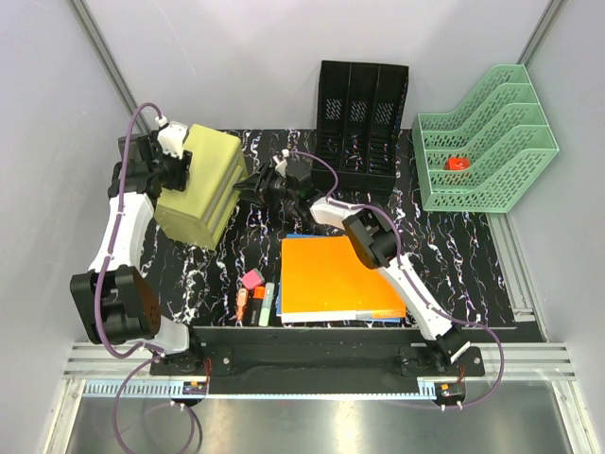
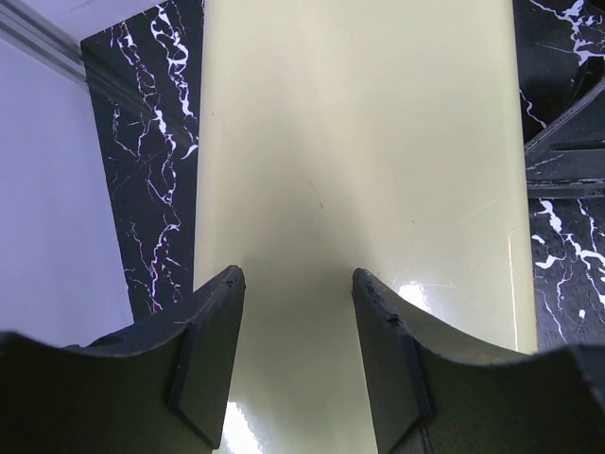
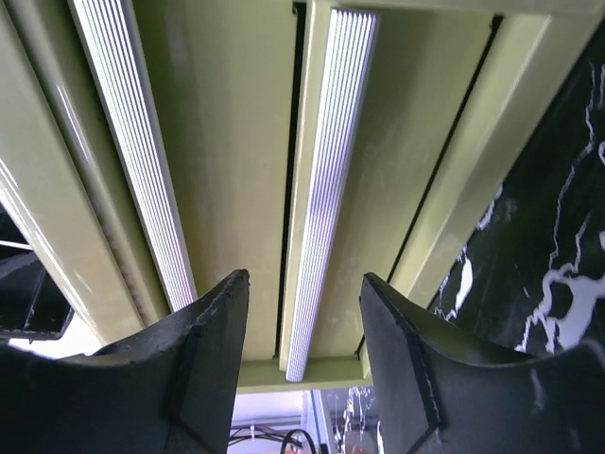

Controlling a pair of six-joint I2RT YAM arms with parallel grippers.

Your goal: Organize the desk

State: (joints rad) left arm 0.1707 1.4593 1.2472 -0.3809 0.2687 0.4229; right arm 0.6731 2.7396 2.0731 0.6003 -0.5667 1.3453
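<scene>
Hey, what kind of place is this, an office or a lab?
Probably a robotics lab bench staged as an office: the marbled desk has a black file holder and a green paper tray at its back, yet plain white walls enclose it and two arms are bolted to a metal rail.

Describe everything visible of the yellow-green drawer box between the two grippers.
The drawer box is a glossy pale yellow-green block, plastic by its look, seemingly tilted, at the left rear of the desk. One face shows stacked drawers with ribbed whitish handle strips; another face is smooth. The left gripper is open at the smooth face, the right gripper open at the drawers; contact cannot be told.
</scene>
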